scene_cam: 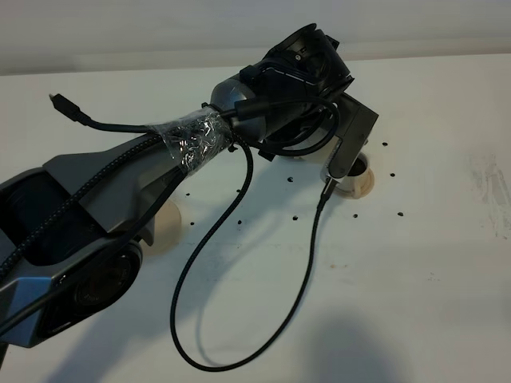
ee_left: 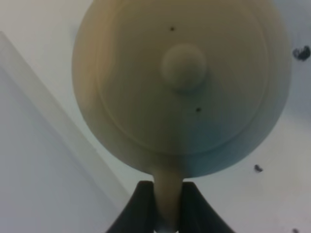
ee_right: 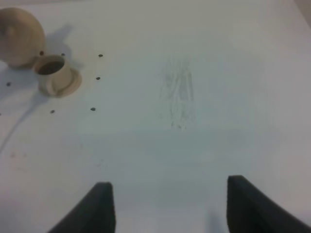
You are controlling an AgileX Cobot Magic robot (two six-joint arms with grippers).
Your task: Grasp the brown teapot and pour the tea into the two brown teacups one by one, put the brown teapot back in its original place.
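The brown teapot [ee_left: 183,87] fills the left wrist view from above, with its lid knob [ee_left: 183,65] in the middle. My left gripper [ee_left: 167,206] is shut on its loop handle. In the exterior high view my left arm hides the teapot. In the right wrist view its round body [ee_right: 17,36] sits right against one brown teacup [ee_right: 52,73] on its saucer. That teacup [scene_cam: 357,179] shows partly under my left wrist camera. My right gripper [ee_right: 170,208] is open and empty over bare table, far from the cup.
A pale tan round piece [scene_cam: 169,227] shows under my left arm; I cannot tell whether it is a cup or the disc. A black cable [scene_cam: 239,303] loops over the white table [scene_cam: 431,263]. Small dark specks [scene_cam: 399,214] lie around the teacup.
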